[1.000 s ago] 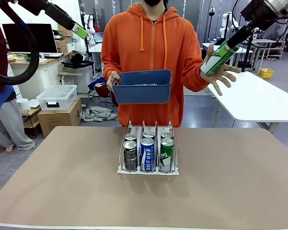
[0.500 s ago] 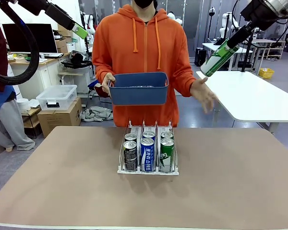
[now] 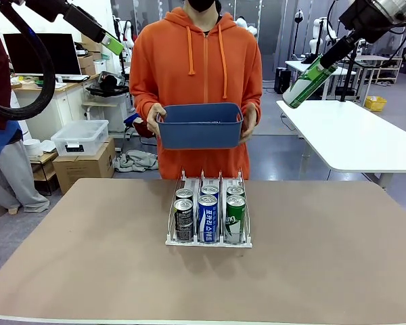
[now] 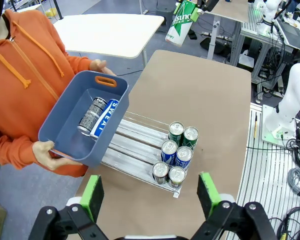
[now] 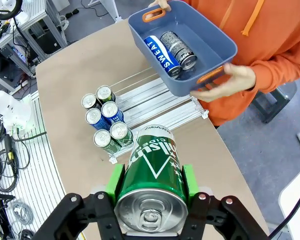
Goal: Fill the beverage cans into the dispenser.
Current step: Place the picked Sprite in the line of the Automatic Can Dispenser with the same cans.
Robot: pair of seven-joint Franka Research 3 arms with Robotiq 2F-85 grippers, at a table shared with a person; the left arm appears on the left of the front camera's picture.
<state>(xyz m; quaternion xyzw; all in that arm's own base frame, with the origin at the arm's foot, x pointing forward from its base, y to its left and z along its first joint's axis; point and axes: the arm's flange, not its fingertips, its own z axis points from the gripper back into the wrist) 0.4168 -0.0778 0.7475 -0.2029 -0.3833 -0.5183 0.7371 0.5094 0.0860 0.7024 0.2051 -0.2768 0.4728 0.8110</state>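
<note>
The clear dispenser (image 3: pixel 189 181) stands mid-table with several cans at its front: black (image 3: pixel 183 220), blue-and-white (image 3: pixel 208 218) and green (image 3: pixel 235 219), each with another behind. High at the upper right, my right gripper (image 3: pixel 323 66) is shut on a green can (image 3: pixel 306 84), seen end-on between the green pads in the right wrist view (image 5: pixel 152 165). My left gripper (image 4: pixel 150 195) hangs open and empty, high at the upper left (image 3: pixel 111 45). The person holds a blue tub (image 3: pixel 200 125) in both hands behind the dispenser; a black can (image 4: pixel 92 114) and a blue-and-white can (image 4: pixel 105 117) lie in it.
The brown table (image 3: pixel 325 257) is bare around the dispenser. A white table (image 3: pixel 365 139) stands at the back right. A clear storage box (image 3: pixel 79 137) on a cardboard box sits on the floor at the back left.
The person's hand left the green can in my right gripper, dropped, and took the tub's side, so both hands now hold it. Both grippers have stayed where they were.
</note>
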